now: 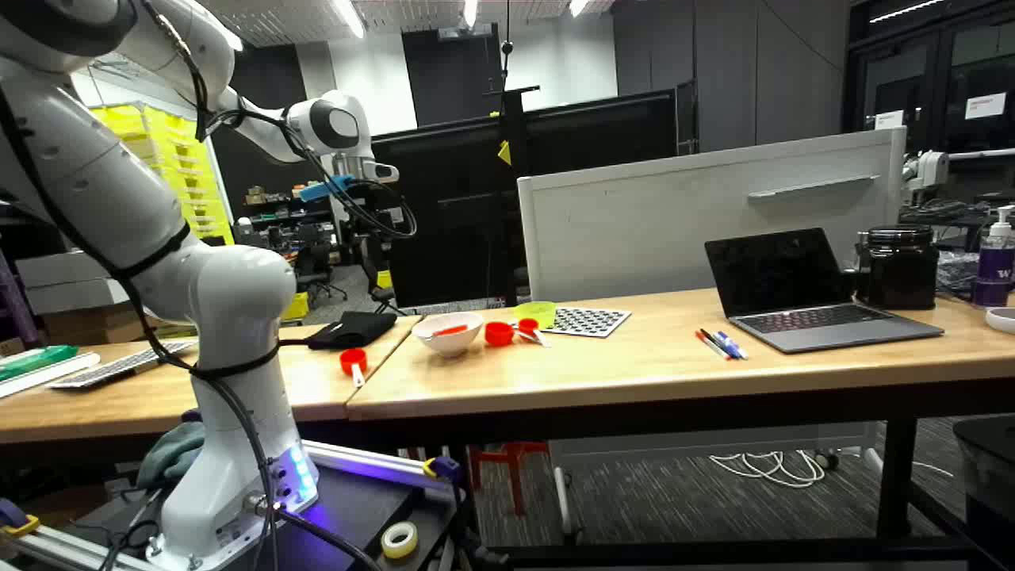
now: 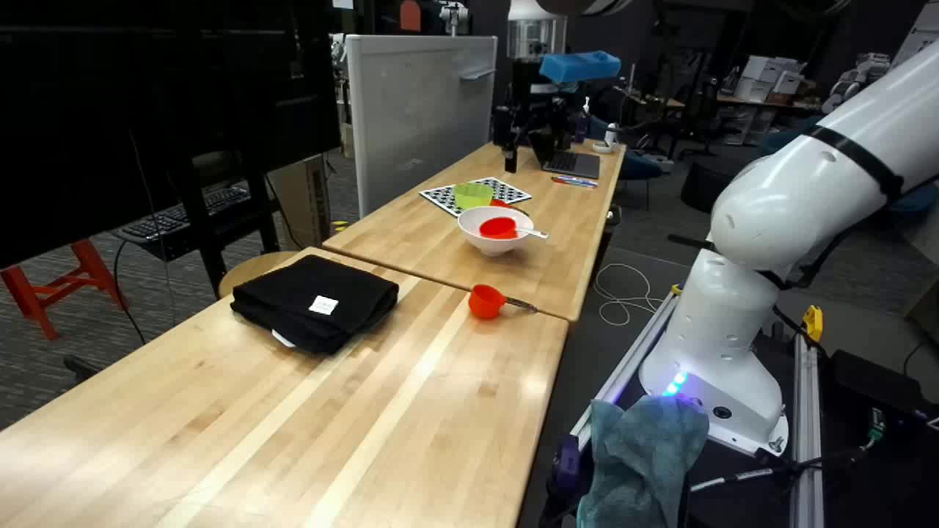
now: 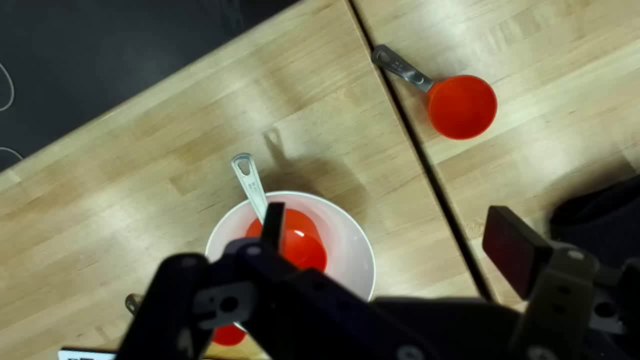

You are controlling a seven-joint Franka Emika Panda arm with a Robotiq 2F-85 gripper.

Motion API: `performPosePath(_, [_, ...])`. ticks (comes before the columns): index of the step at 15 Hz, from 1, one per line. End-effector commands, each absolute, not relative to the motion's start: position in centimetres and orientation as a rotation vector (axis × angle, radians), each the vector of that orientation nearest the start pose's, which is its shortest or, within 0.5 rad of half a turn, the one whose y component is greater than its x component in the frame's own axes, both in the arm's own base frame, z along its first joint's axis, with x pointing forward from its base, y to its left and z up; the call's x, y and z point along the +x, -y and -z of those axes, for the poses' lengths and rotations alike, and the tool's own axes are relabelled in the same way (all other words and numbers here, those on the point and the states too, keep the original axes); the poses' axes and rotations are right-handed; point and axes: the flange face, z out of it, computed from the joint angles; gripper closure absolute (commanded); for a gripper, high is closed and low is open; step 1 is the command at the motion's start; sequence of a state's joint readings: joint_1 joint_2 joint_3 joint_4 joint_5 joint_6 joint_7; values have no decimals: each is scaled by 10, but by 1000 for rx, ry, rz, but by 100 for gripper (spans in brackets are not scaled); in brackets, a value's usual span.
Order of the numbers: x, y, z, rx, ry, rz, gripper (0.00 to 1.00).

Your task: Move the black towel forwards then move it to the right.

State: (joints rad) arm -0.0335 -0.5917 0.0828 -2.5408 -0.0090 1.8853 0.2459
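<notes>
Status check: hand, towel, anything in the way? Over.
Hand open, holding nothing. Black towel folded on table, not gripped. White bowl possibly in the way rightward, red cup inside.

In an exterior view, the towel (image 2: 293, 290) lies by the far-left corner of the near table (image 2: 352, 440). Right of it, a measuring cup (image 2: 486, 302) stands by the far edge. On the far table (image 2: 565, 242), a bowl (image 2: 493, 248) holds a second measuring cup (image 2: 499, 228); behind it, a checkerboard (image 2: 440, 196) lies toward the left edge, a laptop (image 2: 576, 166) by the right.
</notes>
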Motion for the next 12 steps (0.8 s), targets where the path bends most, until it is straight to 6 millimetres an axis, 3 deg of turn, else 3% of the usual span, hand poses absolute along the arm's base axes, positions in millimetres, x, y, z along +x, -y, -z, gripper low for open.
performPosePath(1, [360,-18,-464,-3186,-334,-93,0])
performPosePath(6, [375,-32,-449,-3188,-290,-148,0])
performPosePath(12, [401,-65,-421,-3199,-182,-226,0])
